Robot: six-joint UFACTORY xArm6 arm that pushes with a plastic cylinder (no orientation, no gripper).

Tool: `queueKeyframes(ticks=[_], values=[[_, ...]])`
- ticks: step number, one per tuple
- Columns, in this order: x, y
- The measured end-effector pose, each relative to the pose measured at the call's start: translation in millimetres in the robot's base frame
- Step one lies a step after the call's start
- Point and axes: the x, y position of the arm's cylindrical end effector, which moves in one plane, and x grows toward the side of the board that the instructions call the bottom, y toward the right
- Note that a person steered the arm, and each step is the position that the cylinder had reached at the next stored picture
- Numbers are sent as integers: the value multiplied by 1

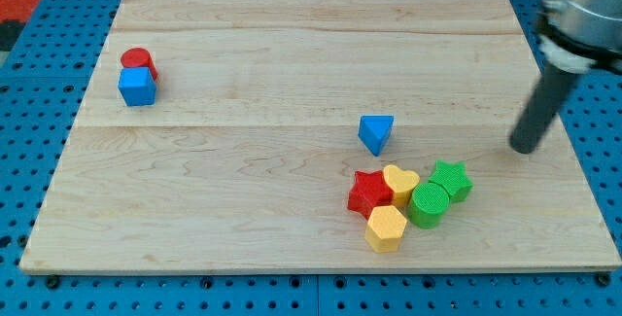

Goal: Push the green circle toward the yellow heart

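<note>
The green circle [429,204] sits in a cluster near the view's bottom right, touching the yellow heart [399,182] on its left. A green star [451,180] lies just right and above the circle. A red star [369,193] is left of the heart and a yellow hexagon [386,228] is below it. My tip [524,147] is to the right of and above the cluster, apart from every block, about a hand's width from the green star.
A blue triangle [376,132] lies above the cluster. A red cylinder [137,61] and a blue cube [137,87] touch each other at the view's upper left. The wooden board's [292,53] right edge is close to my tip.
</note>
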Motion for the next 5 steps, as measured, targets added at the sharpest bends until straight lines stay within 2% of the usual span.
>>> queueKeyframes(ticks=[1, 2, 3, 4, 5], values=[[51, -12], [69, -50], [40, -88], [4, -89], [-10, -127]])
